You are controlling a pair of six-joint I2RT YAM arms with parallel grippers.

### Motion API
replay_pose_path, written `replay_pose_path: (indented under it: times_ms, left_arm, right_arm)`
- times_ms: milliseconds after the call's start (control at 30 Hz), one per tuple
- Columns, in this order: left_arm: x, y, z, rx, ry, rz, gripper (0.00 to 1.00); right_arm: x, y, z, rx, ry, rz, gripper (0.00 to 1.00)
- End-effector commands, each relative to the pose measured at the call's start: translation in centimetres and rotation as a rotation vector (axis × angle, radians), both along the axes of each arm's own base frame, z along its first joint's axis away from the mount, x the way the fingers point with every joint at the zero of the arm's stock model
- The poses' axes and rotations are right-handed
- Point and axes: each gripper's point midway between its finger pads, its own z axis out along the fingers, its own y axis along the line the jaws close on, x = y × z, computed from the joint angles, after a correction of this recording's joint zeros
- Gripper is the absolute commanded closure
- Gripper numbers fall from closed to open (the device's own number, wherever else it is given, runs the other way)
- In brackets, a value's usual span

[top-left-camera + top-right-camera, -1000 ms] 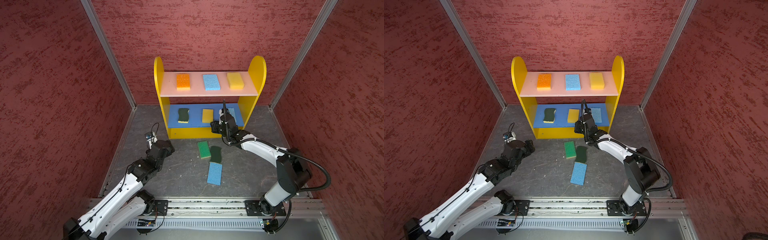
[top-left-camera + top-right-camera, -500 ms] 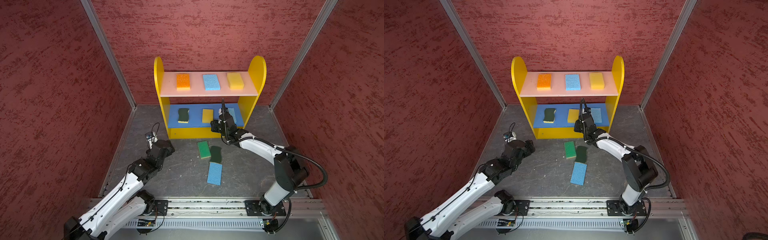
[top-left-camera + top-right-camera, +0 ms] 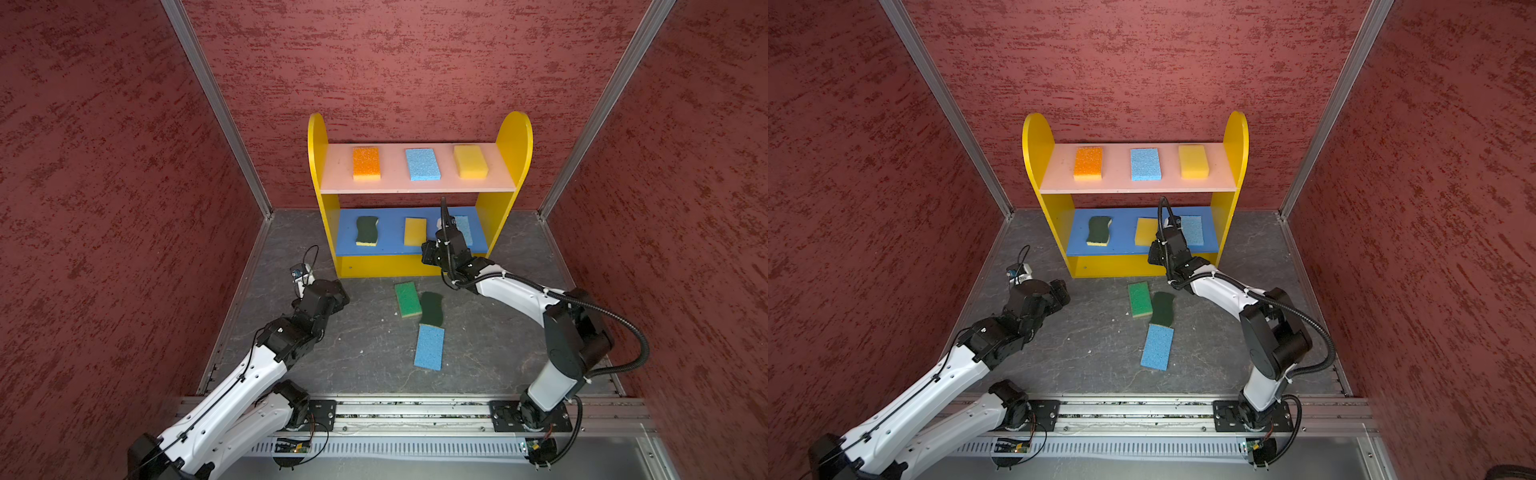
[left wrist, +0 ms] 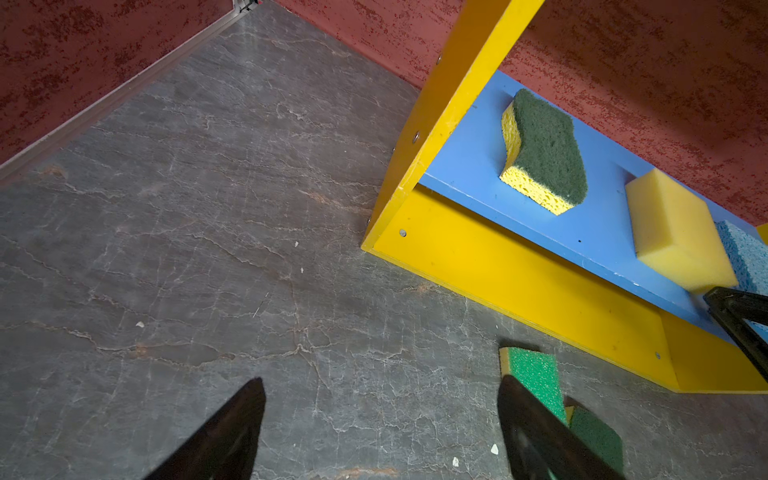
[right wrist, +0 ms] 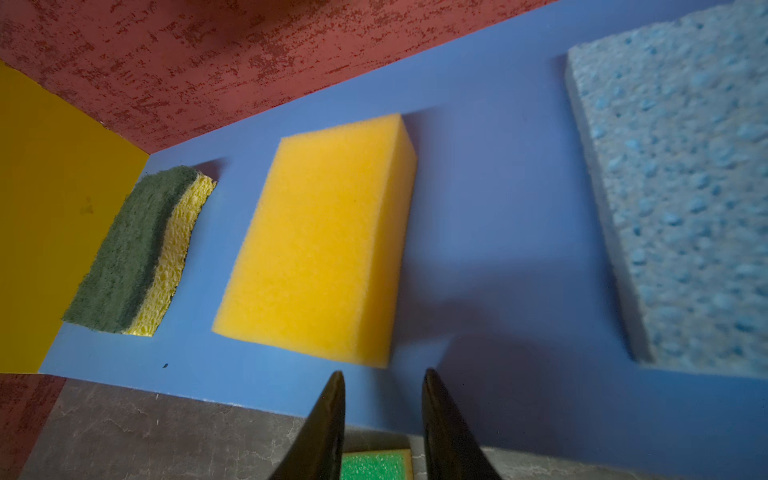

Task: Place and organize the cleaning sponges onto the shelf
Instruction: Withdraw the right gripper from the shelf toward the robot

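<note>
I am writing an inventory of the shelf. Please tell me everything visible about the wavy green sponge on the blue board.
The wavy scourer has a dark green fibrous pad on a porous yellow foam base, with S-curved long sides. It lies flat, green side up, on the left part of the blue board, apart from the yellow sponge and from the yellow side panel. Only the board touches it.

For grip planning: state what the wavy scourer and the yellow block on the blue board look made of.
Wavy scourer: coarse matte dark-green fibre pad on yellow sponge with open holes, likely cellulose. Yellow block: fine-pored foam, smooth matte faces.
</note>
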Motion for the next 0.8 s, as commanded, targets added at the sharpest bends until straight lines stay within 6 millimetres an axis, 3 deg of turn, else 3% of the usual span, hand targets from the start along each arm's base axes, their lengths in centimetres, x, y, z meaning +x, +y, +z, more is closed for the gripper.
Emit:
replay_pose_path:
  times_ms: [0, 500, 767]
  left_arm:
    - [0.0, 0.3, 0.1, 0.010, 0.001, 0.003, 0.12]
    - [0.0, 0.3, 0.0, 0.007, 0.003, 0.001, 0.12]
    - [0.2, 0.1, -0.1, 0.006, 0.005, -0.001, 0.12]
  right_arm:
    - [0.8, -0.2, 1.6, -0.002, -0.044, -0.037, 0.67]
    - [1.6, 0.0, 1.2, -0.020, -0.036, -0.049, 0.67]
    - [0.2, -0.7, 1.5, -0.028, -0.027, -0.042, 0.67]
